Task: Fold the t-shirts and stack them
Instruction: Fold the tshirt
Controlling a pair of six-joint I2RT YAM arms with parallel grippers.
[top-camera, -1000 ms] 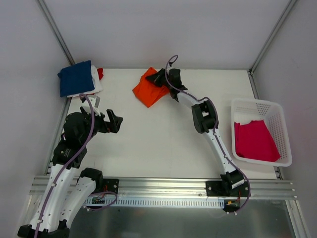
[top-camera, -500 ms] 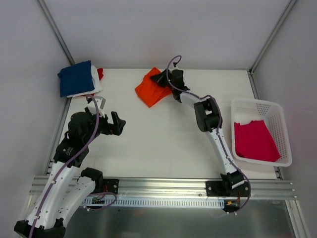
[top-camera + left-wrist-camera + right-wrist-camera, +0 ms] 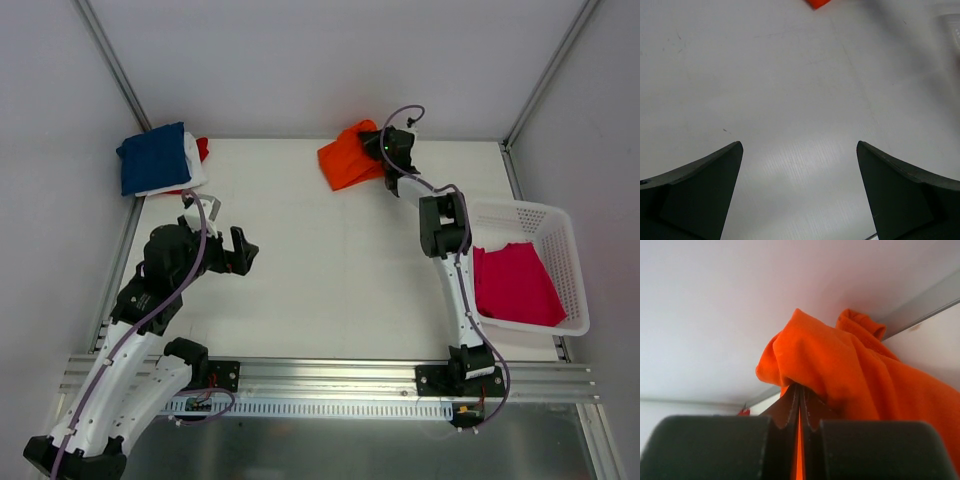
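overhead view of a white table [image 3: 330, 270] with two robot arms bolted at its near edge. the right arm is stretched to the far edge of the table, right of centre, where the right tool [image 3: 383, 150] is clamped on a bunched orange t-shirt [image 3: 345, 160]. its wrist view shows the jaws pressed together on a fold of the orange cloth, with the rest heaped beyond them against the back wall. the left tool [image 3: 243, 254] hangs over bare table near the left edge, jaws spread wide and holding nothing. the step in hand looks like fetching the orange t-shirt for folding: it is crumpled, not laid flat, so folding has not begun. the next move likely calls for the right tool to open and let go of it near the far edge. the left tool would probably need to take a second edge, since limp cloth held at one point hangs and twists. in the far left corner a navy t-shirt [image 3: 152, 158] tops a pile, with a white t-shirt [image 3: 197, 172] under it and a red t-shirt [image 3: 203, 148] peeking out behind; this is apparently the stack. at the right edge a white lattice basket [image 3: 578, 280] holds a magenta t-shirt [image 3: 515, 285], not yet folded. no object lies between the orange cloth and the middle, but the back wall and the arm's long reach leave little room.
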